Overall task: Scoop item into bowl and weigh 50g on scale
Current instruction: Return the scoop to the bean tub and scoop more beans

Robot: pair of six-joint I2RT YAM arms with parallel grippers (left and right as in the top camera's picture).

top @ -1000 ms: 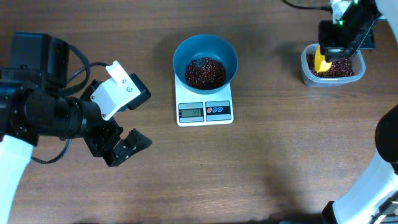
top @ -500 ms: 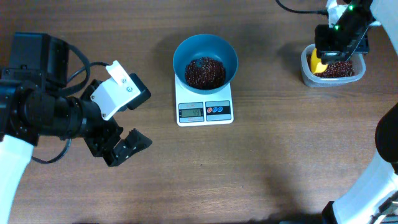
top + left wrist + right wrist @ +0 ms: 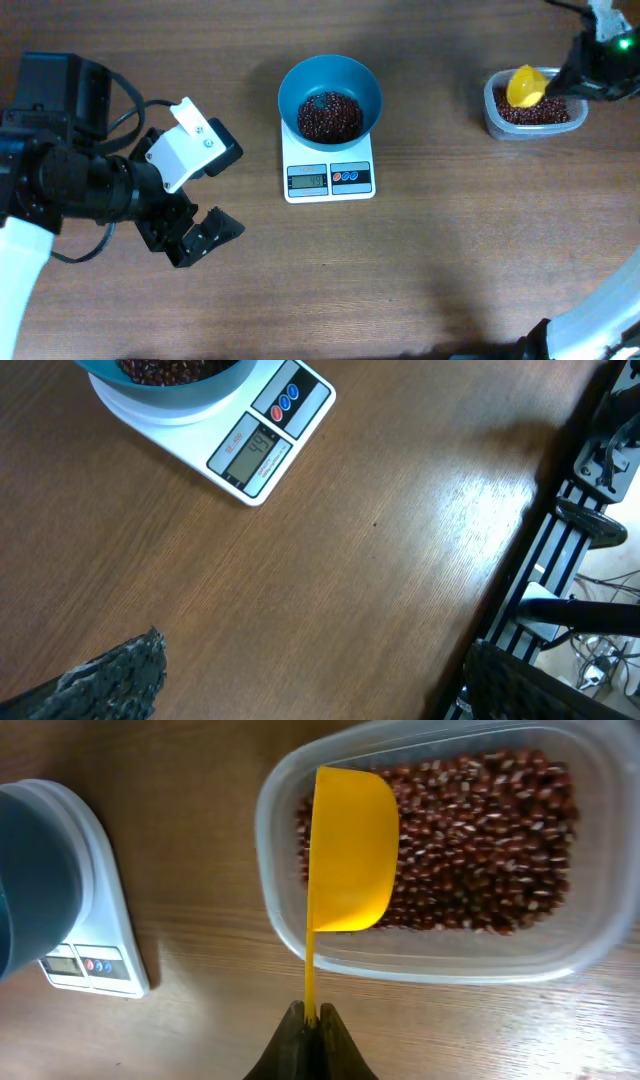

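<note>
The teal bowl (image 3: 330, 85) sits on the white scale (image 3: 329, 178) at the table's middle, holding a heap of dark red beans (image 3: 331, 117). More beans (image 3: 480, 840) fill a clear tub (image 3: 532, 108) at the far right. My right gripper (image 3: 310, 1017) is shut on the thin handle of a yellow scoop (image 3: 348, 845). The scoop looks empty and hangs over the tub's left part (image 3: 524, 86). My left gripper (image 3: 205, 235) is open and empty, left of the scale. The scale and bowl show at the top of the left wrist view (image 3: 262, 432).
The table's right edge and a black frame (image 3: 560, 550) show in the left wrist view. My left arm's bulk (image 3: 90, 170) takes up the left side of the table.
My right gripper has drawn back to the right. The yellow scoop has risen out of the beans and now hangs over the tub. The left arm has not moved.
</note>
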